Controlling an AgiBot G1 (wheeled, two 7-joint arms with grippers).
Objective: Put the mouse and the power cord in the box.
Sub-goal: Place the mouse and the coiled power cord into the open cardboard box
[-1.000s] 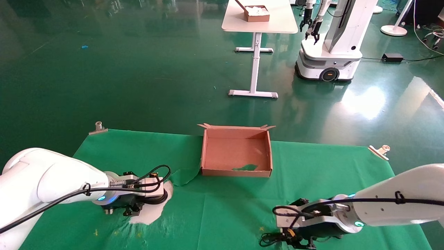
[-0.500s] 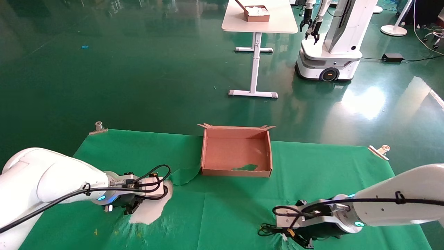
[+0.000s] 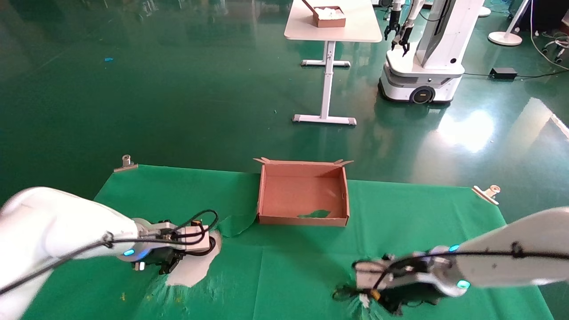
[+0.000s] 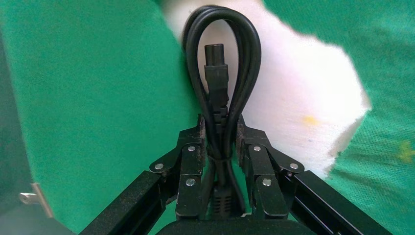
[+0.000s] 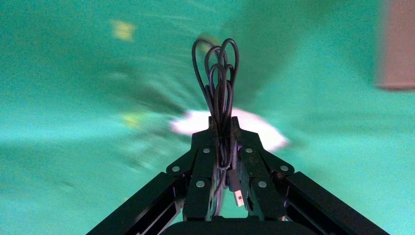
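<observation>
My left gripper (image 4: 219, 125) is shut on the power cord (image 4: 216, 73), a thick black folded bundle whose loop sticks out past the fingertips. In the head view this gripper (image 3: 164, 264) is low over the near-left cloth. My right gripper (image 5: 221, 122) is shut on the mouse's thin looped cable (image 5: 219, 93). The USB plug (image 5: 237, 188) hangs between the fingers, and the mouse body is hidden. That gripper (image 3: 382, 302) is at the near right. The box (image 3: 302, 220) stands open at the table's far middle, well apart from both grippers.
A white patch (image 3: 195, 266) shows through a tear in the green cloth beside the left gripper. Metal clips (image 3: 126, 163) (image 3: 486, 193) hold the cloth's far corners. Far off stand a white table (image 3: 355, 31) with a smaller box (image 3: 330, 17) and another robot (image 3: 422, 49).
The right gripper has risen slightly with the thin cable bundle, and both arms are now in motion. The left wrist has tilted up a little over the white patch.
</observation>
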